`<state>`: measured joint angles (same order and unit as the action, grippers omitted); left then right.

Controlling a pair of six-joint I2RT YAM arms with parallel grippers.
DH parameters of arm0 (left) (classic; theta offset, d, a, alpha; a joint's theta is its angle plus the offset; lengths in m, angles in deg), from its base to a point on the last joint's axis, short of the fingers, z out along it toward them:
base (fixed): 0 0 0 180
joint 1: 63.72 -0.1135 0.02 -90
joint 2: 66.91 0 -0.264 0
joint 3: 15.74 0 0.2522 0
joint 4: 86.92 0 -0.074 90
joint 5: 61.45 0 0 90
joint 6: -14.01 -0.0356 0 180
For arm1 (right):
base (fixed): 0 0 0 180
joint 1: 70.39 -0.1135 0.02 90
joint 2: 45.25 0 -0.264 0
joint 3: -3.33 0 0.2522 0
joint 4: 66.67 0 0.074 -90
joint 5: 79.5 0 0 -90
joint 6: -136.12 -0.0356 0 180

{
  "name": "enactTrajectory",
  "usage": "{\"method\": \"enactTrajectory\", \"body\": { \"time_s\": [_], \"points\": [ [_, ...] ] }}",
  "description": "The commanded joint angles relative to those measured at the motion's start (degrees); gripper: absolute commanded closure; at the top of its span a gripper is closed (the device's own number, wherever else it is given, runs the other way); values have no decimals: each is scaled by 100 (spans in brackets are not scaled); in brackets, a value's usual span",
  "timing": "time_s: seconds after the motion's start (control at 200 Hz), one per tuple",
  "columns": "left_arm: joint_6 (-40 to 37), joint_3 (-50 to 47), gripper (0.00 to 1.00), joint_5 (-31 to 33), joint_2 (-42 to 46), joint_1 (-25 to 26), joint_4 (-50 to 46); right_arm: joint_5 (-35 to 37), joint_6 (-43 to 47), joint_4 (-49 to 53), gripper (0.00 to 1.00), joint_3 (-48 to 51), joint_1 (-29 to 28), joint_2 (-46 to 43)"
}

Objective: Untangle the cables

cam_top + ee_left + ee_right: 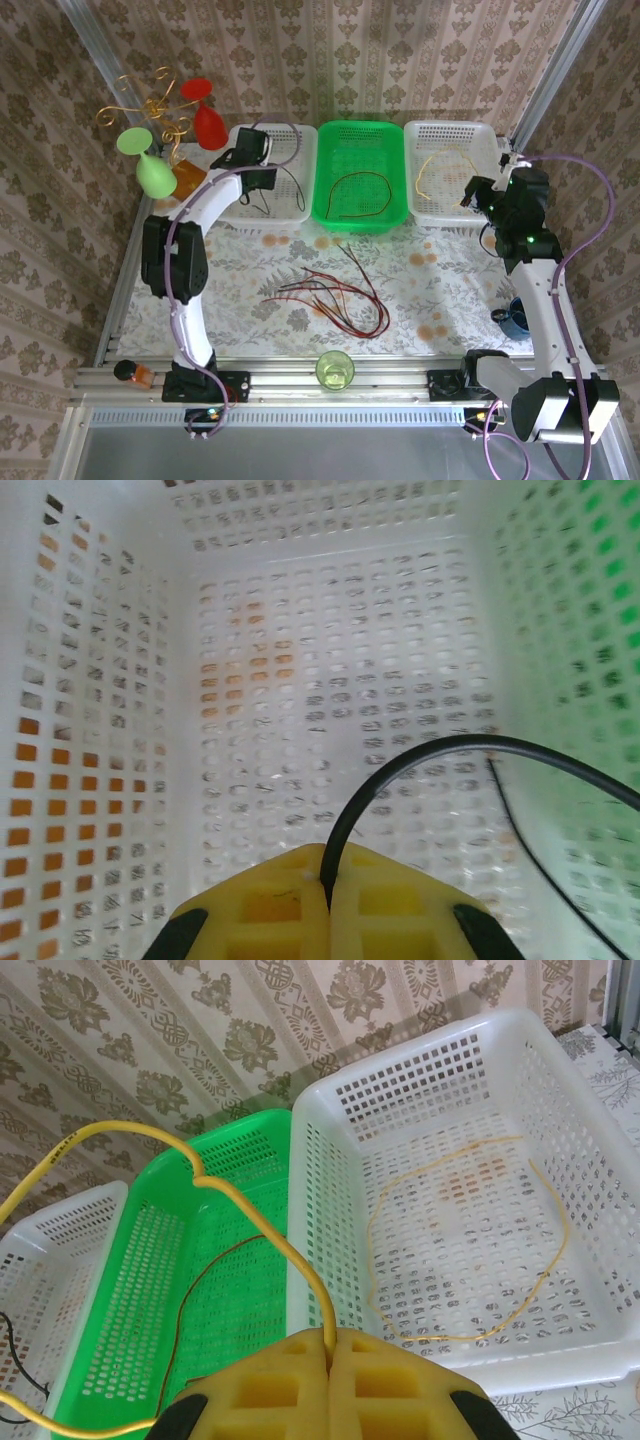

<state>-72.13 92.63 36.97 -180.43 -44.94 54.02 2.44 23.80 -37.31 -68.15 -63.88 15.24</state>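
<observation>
L gripper is over the left white basket, fingers pressed together on a black cable that arcs up & off to the right. R gripper hangs near the right white basket, pads clamped on a yellow cable looping left over the green basket. A second yellow cable lies in the right basket, and a red cable in the green one. The other cables, red & black, lie tangled mid-table, well apart from both grippers.
</observation>
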Motion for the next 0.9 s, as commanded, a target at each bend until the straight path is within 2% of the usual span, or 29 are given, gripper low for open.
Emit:
{"method": "enactTrajectory", "body": {
  "time_s": [0.0, 0.235, 0.395, 0.55, 0.605, 0.695, 0.895],
  "points": [
    [-441, 677, 100, 332, -489, 61, -648, -126, 90, 122, 100, -214, 26, 55],
    [-672, 1730, 100, 273, -1470, 82, -1309, 9, -8, 586, 100, -421, 24, 250],
    [-866, 2235, 100, 333, -1910, 37, -1604, 266, -229, 1302, 100, -836, 24, 756],
    [-815, 2859, 100, 296, -2168, -39, -2086, 269, -308, 1433, 100, -1011, 27, 982],
    [-647, 2997, 87, 110, -2146, -132, -2211, 299, -293, 1478, 100, -1048, 27, 1013],
    [-582, 3070, 52, 40, -1983, -182, -2220, 384, -257, 1490, 100, -1067, 27, 1043],
    [-559, 3153, 30, -181, -1625, -181, -2149, 528, -341, 1489, 100, -1117, 27, 1242]
  ]
}}
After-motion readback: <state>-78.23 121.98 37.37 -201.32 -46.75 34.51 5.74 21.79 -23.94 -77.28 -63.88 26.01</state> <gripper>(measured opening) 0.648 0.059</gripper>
